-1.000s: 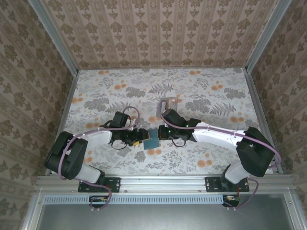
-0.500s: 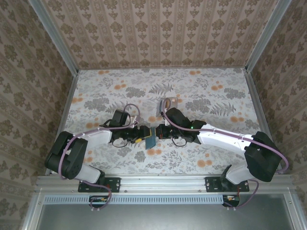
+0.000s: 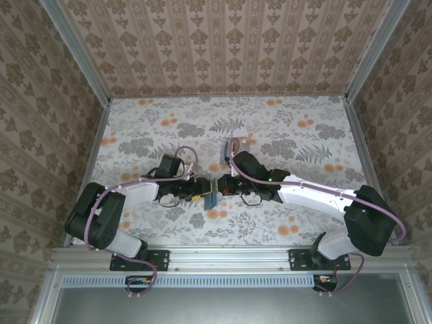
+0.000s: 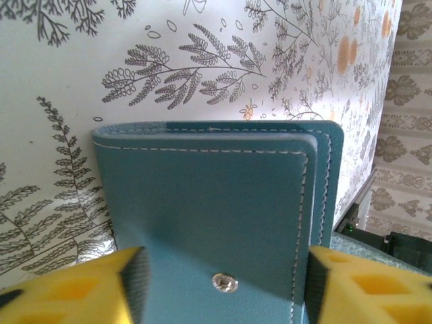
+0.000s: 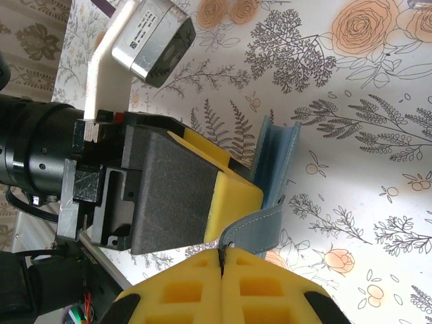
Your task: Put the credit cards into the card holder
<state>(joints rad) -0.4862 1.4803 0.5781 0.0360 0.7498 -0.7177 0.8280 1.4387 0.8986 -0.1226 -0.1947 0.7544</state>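
- The left gripper [image 4: 226, 283] has drawn its jaws in from a wide stance over the last second. They now stand at roughly half width, with a yellow pad [image 4: 61, 290] on each flank of the teal wallet [image 4: 216, 202]. I cannot tell whether they truly clamp it.
- Facing it from the other side, the right gripper [image 5: 221, 260] has its jaws pressed fully together, pinching a thin flap of the wallet between them.
- A second ago the wallet lay flat on the desk [image 3: 304, 128] as a square patch. From above it now reads as a narrow strip, raised on edge between the two grippers.
- My reading is that this is preparation: one side holds the wallet while the other parts it, so the credit cards, probably tucked inside, can be reached. By that judgement no card has gone into its slot yet.
- Farther back, the card holder [image 3: 237, 142] stands on the desk just behind the right arm's wrist, apart from the wallet and in the same place as before.
- Count: two grippers, one wallet, one card holder. How many cards the wallet carries cannot be told.
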